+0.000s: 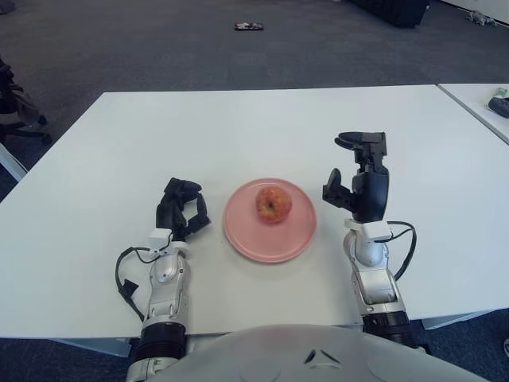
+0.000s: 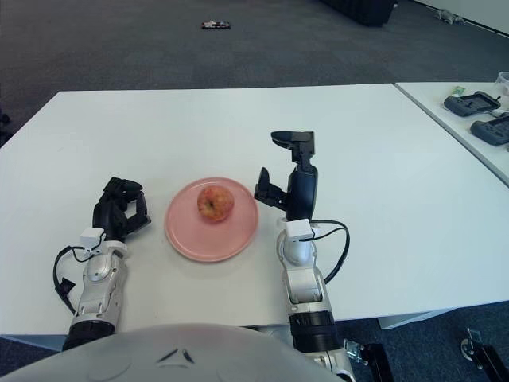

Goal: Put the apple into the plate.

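A red-yellow apple (image 1: 273, 204) sits on the round pink plate (image 1: 246, 236), slightly toward its far side, seemingly stem end up. The plate lies flat on the white table (image 1: 238, 127), near its front edge.

Office or lab, white tables (image 1: 238, 127), grey carpet (image 1: 159, 48)

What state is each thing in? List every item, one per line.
apple: upright, resting on the plate, free of both hands.
plate: flat on the table, holding the apple.
right hand: raised beside the plate's right edge, fingers open, holding nothing.
left hand: resting on the table left of the plate, fingers curled, holding nothing.
table: white, bearing the plate.
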Motion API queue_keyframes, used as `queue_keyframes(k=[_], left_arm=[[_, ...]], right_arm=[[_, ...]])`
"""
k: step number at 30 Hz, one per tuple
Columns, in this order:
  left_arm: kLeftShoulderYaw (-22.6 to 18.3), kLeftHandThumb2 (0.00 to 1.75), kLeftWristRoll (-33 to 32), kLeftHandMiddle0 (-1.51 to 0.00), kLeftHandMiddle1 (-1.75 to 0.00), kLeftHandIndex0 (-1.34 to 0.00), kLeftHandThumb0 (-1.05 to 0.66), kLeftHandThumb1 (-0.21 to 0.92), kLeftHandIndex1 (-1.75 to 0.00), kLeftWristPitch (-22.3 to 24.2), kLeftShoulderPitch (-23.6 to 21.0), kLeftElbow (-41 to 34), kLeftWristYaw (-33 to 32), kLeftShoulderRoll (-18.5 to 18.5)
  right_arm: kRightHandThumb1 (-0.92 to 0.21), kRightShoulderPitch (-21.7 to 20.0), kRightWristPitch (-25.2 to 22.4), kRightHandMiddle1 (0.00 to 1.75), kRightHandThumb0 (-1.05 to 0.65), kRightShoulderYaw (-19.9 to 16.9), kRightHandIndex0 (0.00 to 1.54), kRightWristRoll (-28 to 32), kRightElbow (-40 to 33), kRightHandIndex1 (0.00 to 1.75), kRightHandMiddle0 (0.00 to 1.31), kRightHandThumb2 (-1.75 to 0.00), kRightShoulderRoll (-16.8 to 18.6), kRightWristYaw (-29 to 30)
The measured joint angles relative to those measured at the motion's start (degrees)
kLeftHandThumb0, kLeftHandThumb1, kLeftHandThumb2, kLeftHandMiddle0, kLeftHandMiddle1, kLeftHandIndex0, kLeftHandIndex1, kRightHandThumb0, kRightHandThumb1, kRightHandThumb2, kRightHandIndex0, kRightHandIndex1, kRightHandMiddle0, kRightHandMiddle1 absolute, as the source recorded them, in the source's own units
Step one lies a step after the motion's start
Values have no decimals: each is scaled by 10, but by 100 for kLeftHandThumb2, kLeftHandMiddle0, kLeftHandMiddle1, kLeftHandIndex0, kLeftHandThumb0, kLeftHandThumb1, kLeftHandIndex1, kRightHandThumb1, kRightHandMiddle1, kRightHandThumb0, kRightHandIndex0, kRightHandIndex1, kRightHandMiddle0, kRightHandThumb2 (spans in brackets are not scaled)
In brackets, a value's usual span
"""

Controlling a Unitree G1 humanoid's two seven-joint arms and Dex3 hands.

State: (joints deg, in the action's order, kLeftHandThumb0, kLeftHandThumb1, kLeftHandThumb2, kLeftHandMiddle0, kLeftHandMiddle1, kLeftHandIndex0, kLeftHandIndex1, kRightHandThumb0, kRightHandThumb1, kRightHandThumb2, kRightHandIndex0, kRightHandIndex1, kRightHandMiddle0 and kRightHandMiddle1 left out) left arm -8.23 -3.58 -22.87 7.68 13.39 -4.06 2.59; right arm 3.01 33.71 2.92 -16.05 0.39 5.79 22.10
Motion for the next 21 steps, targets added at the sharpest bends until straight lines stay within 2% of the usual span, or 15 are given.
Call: queue_keyframes(k=[6,14,21], left_arm=[[-1,120,-1,-118,-175,-52,-44,42,-175,-9,-2,5,1,0],[-2,122,-2,-119,-175,-54,-45,40,-175,-14,-3,9,1,-2],[-4,124,-5,-120,-175,-55,-45,39,-175,-14,-5,10,1,-1]], right_arm=[[-65,-7,4,175,-39,-29,42,-9,37,152,35,-90,7,43],[-62,-9,-27,175,-39,-43,57,-27,50,153,37,-94,4,62],[-58,-15,-72,175,-40,-46,63,-26,55,155,41,-100,-2,49]])
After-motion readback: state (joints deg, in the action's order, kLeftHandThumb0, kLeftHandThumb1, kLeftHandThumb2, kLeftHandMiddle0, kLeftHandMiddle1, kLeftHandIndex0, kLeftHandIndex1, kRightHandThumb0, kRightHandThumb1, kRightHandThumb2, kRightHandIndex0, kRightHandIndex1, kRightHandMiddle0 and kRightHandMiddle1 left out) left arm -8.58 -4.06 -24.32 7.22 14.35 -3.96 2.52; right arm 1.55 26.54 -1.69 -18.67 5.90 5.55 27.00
